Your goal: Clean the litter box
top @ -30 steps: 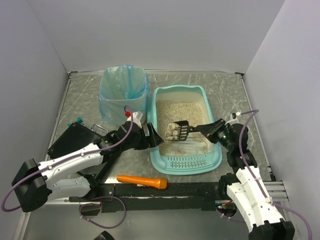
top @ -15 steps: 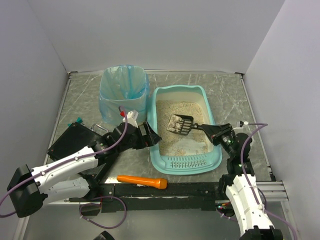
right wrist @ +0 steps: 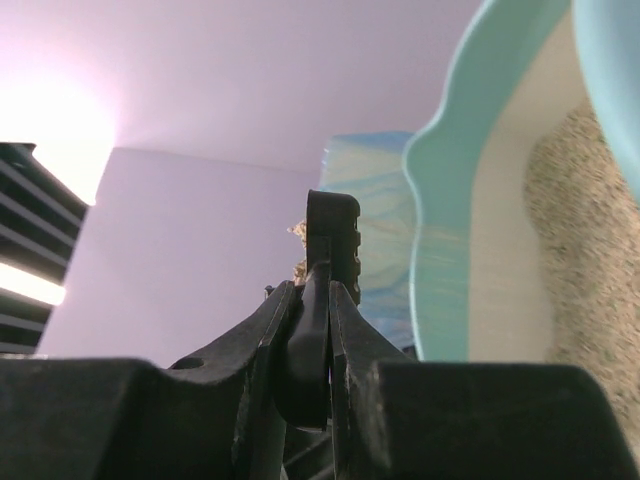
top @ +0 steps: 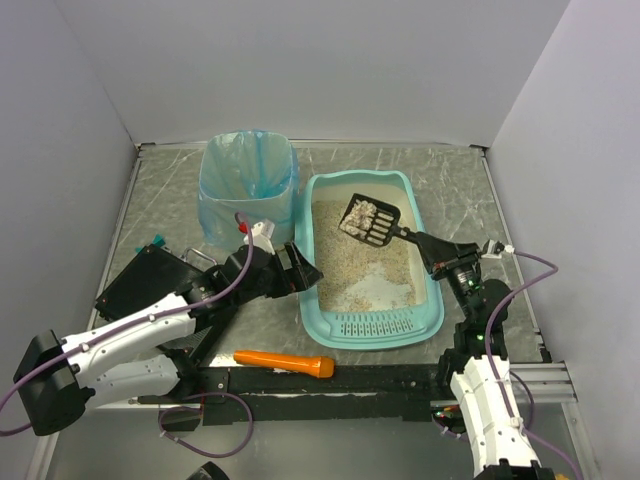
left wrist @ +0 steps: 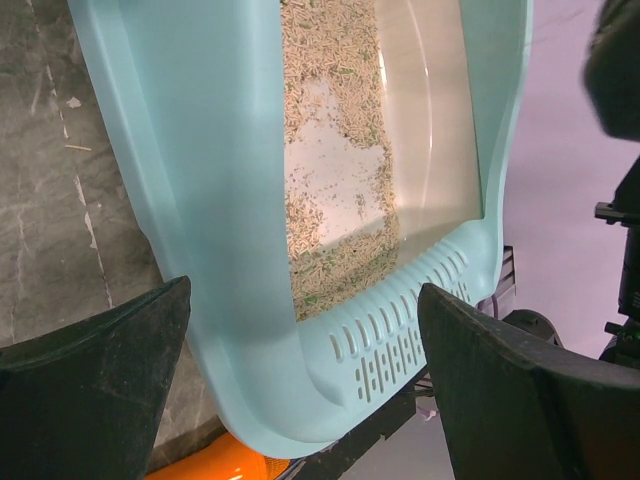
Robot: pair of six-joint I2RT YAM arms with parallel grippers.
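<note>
The light teal litter box (top: 386,327) holds beige litter (top: 355,268) with a bare patch near its slotted lip. My right gripper (top: 428,243) is shut on the handle of a black slotted scoop (top: 369,219). The scoop hangs above the far half of the box with pale clumps on it. In the right wrist view the scoop (right wrist: 335,240) stands edge-on above the shut gripper (right wrist: 312,318), with the box rim (right wrist: 440,220) to the right. My left gripper (top: 300,270) is open beside the box's left rim. Its wrist view looks over that rim (left wrist: 200,150) between wide fingers (left wrist: 90,390).
A waste bin lined with a blue bag (top: 248,185) stands left of the box's far end. A flat black case (top: 140,282) lies at the left under my left arm. An orange tool (top: 285,362) lies near the front edge. Walls close in on three sides.
My right arm has lifted the loaded scoop out of the litter and carried it toward the far end of the box. My left gripper shifted slightly along the left rim and stays open.
</note>
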